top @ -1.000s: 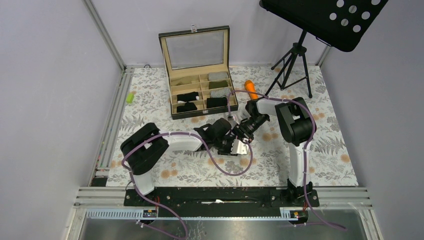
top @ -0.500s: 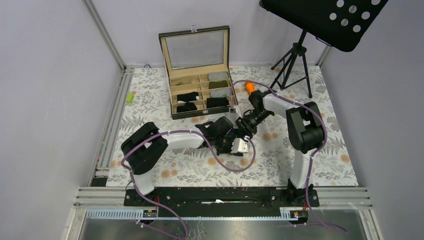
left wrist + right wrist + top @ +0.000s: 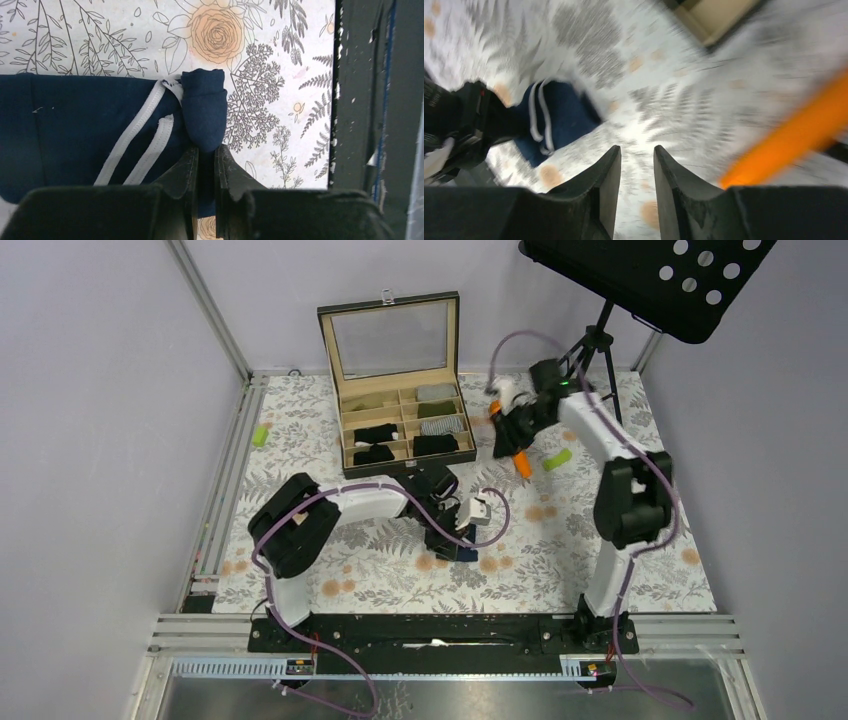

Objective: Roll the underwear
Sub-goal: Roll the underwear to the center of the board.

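Observation:
The navy underwear [image 3: 75,130] with white trim lies flat on the floral mat, in front of the box. My left gripper [image 3: 206,150] is shut on a folded navy corner [image 3: 202,107] of it, the fabric pinched between the jaws. In the top view the left gripper [image 3: 455,543] sits low over the underwear [image 3: 466,556]. My right gripper [image 3: 636,150] is open with nothing between its jaws; its view is blurred. It hangs raised at the back right [image 3: 510,435], far from the underwear [image 3: 561,117].
An open compartment box [image 3: 410,462] at the back holds rolled black, olive and grey pieces. An orange stick [image 3: 522,462] and a light-green cylinder [image 3: 557,459] lie by the right gripper; another green cylinder [image 3: 260,434] lies far left. A music-stand tripod [image 3: 590,360] stands back right.
The right gripper opened, left the underwear and swung up to the back right. The left gripper closed on the navy fabric and shifted slightly nearer.

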